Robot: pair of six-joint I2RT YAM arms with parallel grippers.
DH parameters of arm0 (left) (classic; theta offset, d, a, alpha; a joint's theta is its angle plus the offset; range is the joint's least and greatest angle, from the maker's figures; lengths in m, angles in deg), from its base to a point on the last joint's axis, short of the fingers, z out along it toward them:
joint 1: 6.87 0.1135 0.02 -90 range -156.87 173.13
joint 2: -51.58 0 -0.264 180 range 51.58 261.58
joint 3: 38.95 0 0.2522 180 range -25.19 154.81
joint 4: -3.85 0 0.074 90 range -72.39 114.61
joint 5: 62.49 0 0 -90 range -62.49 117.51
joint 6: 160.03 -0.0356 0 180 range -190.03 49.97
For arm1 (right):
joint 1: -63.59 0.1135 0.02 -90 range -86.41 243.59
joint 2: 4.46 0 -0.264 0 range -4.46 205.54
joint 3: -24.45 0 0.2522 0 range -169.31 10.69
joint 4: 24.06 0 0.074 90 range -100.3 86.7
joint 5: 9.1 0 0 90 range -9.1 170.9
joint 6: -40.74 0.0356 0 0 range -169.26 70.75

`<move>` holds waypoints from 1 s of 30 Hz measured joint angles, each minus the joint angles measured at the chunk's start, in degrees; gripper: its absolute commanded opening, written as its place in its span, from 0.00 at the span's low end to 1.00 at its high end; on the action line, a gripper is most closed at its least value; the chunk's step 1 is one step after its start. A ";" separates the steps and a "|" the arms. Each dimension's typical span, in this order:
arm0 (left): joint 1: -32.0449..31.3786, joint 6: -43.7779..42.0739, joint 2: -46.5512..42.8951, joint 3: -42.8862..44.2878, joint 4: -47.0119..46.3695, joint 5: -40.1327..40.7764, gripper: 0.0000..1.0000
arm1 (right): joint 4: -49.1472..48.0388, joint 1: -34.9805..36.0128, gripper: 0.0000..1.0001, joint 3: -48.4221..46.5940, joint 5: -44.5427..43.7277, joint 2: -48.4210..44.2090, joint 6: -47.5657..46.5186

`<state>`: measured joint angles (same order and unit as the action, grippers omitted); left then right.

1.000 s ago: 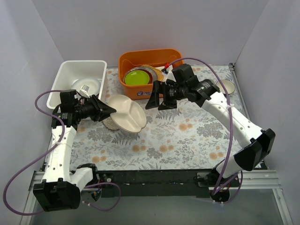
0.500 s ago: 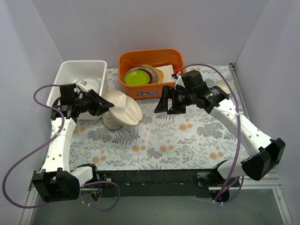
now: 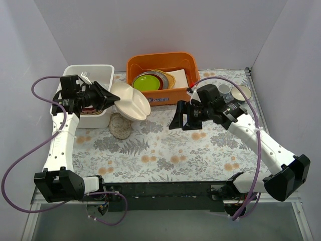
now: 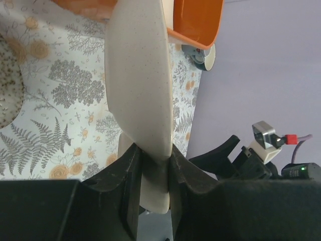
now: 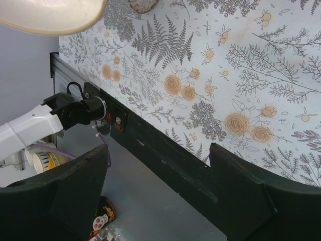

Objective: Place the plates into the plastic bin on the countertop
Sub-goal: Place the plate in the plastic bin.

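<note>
On the desk (image 3: 200, 145), the plastic bin (image 3: 90, 67) sits far left. I hold the cream divided plate (image 3: 131, 100) tilted just beside its rim, my left hand (image 3: 111, 97) clamped on the plate's edge for tipping in. My right hand (image 3: 181, 117) hangs spread apart, empty, out of the way.

No words or numbers can be read anywhere. The orange plastic tub (image 3: 160, 55), at twelve o'clock on the white fern-print countertop (image 3: 200, 145), has a small label (image 3: 159, 99) on its front wall, but the letters are too tiny and blurry.
</note>
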<state>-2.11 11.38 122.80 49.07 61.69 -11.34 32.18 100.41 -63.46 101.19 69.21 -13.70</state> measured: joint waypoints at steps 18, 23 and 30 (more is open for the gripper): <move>8.26 2.49 13.64 13.22 -3.52 -0.79 0.00 | -1.03 -0.02 0.88 12.37 0.68 -8.41 0.31; 12.74 7.17 14.60 12.61 -8.48 -0.52 0.00 | -1.03 -0.02 0.88 14.47 0.68 -9.84 0.39; 17.64 11.85 14.58 11.23 -14.73 0.02 0.00 | -0.46 -0.07 0.88 15.98 0.63 -10.82 0.22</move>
<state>15.53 23.22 137.38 60.31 46.95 -11.32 31.72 100.34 -47.48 101.83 58.39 -13.49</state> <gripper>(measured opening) 0.217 0.875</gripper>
